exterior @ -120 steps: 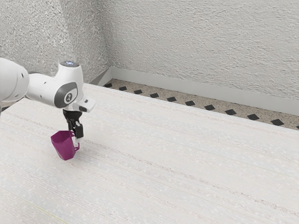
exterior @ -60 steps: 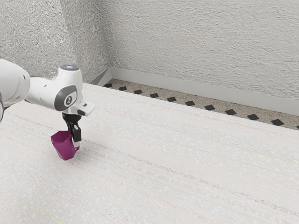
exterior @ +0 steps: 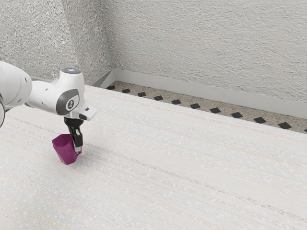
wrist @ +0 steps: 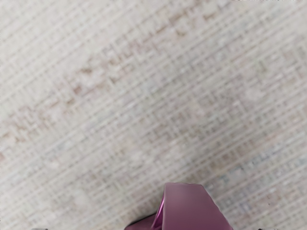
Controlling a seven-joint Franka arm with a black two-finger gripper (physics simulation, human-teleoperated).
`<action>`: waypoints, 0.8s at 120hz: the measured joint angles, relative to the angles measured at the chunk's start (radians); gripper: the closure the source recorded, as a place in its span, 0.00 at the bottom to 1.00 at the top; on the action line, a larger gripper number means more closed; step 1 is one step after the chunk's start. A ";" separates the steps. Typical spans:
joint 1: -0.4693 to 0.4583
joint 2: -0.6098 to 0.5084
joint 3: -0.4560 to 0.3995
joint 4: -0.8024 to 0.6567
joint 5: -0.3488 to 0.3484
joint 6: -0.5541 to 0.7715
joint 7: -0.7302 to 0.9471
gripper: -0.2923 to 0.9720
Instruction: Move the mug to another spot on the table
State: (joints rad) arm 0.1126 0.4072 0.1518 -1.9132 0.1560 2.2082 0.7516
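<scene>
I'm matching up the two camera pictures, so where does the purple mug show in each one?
Exterior view: the mug is at the exterior view's left, upright, between the gripper's open fingers.
Wrist view: the mug is close under the gripper.
Shared landmark: the pale woven-looking table beneath it.

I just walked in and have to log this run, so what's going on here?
A white robot arm is reaching for a purple mug near the exterior view's left end of the table. Its claw is open around the mug's handle. The mug is upright, and its base touches the tabletop.
</scene>
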 joint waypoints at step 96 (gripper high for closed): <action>-0.009 0.051 -0.029 0.164 0.070 -0.204 -0.075 0.74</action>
State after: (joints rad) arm 0.1036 0.4585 0.1232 -1.7492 0.2258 2.0040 0.6768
